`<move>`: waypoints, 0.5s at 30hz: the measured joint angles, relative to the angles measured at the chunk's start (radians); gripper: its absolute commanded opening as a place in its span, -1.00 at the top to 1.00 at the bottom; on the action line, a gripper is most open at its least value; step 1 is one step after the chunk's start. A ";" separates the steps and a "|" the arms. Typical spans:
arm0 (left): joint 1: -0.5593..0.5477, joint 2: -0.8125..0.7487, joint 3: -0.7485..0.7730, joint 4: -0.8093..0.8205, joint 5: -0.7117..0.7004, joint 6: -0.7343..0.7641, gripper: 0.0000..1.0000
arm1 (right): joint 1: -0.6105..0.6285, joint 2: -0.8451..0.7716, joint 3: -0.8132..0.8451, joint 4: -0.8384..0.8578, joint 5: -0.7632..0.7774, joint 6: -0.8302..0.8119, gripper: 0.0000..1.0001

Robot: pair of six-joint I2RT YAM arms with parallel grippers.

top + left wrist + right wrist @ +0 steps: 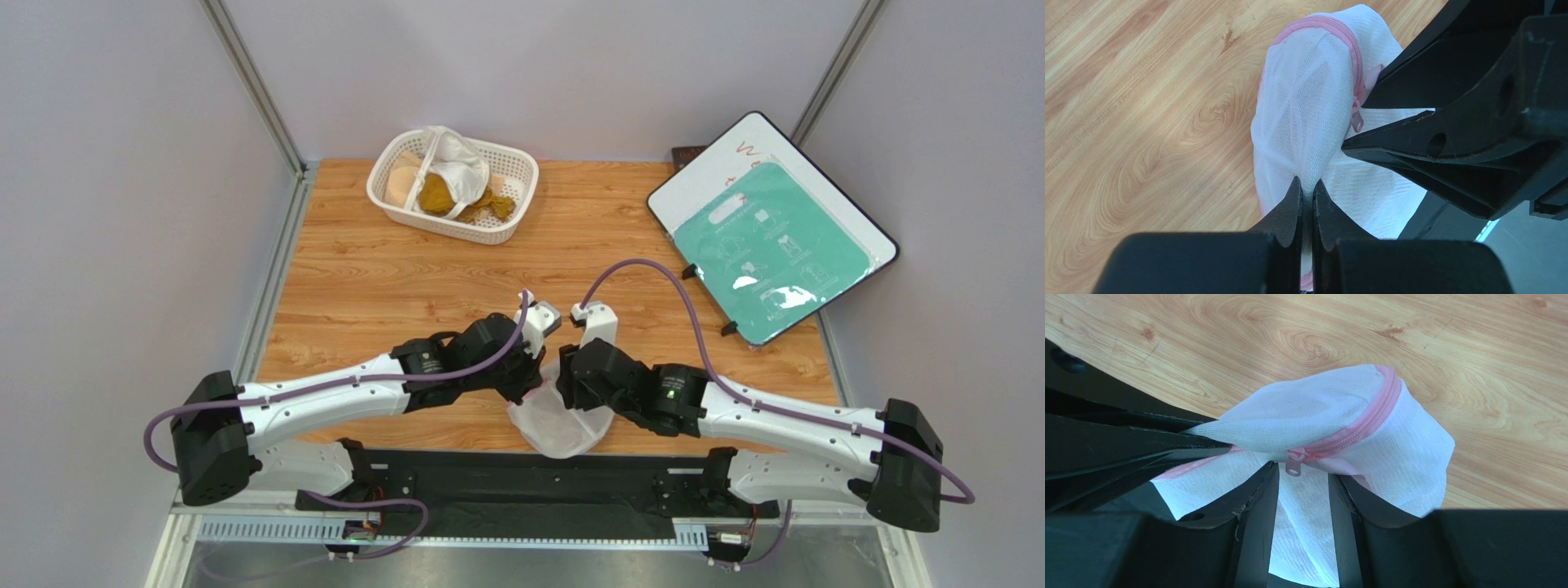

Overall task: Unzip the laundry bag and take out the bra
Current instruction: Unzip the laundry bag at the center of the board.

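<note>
- The laundry bag is found at 6 o'clock on the tabletop, at the near edge, lifted between the two arms.
- The left claw is pressed together on a fold of the bag's white mesh, at the 6 o'clock side of the pouch in the left wrist view.
- The right claw is spread. The zipper pull hangs at the mouth of the gap and is not pinched.
- From the pull toward 1 o'clock in the right wrist view, the pink zipper is seen closed. The bra cannot be made out through the mesh.
- Risk: the small, loose pull may be missed or only clipped when the right claw is closed, so that mesh is caught instead and the slider is jammed.
- Risk: only a thin fold is held by the left claw. If the pull is dragged hard, the mesh may be slipped out and the whole bag carried along unopened.
- Risk: the bag overhangs the near edge, so a lost grip could send it off the tabletop.
- The lattice basket at 11 o'clock is well apart and not involved.
</note>
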State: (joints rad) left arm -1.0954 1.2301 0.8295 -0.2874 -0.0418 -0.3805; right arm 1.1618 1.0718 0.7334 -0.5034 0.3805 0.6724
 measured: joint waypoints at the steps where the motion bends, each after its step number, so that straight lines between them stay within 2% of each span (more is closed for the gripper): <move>1: 0.000 0.000 0.000 0.000 0.000 0.000 1.00 | 0.000 0.000 0.000 0.007 -0.001 -0.003 0.20; 7: -0.003 0.000 0.000 0.000 0.000 0.000 1.00 | 0.000 -0.001 0.000 0.043 -0.005 -0.015 0.21; 9: -0.006 0.000 0.000 0.000 -0.001 0.000 1.00 | 0.000 -0.001 0.000 0.049 -0.005 -0.016 0.30; 10: -0.007 0.000 0.000 0.000 -0.001 0.000 1.00 | 0.000 0.000 0.000 0.050 -0.005 -0.016 0.36; 11: -0.008 0.000 0.000 0.000 -0.001 0.000 1.00 | 0.000 0.001 0.000 0.050 -0.005 -0.016 0.62; 12: -0.010 0.000 0.000 0.000 -0.001 0.000 1.00 | 0.000 0.003 0.000 0.050 -0.004 -0.016 0.76; 14: -0.011 0.000 0.000 0.000 -0.002 0.000 1.00 | 0.000 0.008 0.001 0.048 -0.002 -0.016 0.96; 15: -0.011 0.000 0.000 -0.001 -0.002 0.000 1.00 | 0.000 0.011 0.001 0.046 0.002 -0.015 0.96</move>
State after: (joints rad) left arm -1.1065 1.2304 0.8295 -0.2882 -0.0441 -0.3801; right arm 1.1618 1.0824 0.7341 -0.4576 0.3820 0.6575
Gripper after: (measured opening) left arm 0.020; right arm 0.101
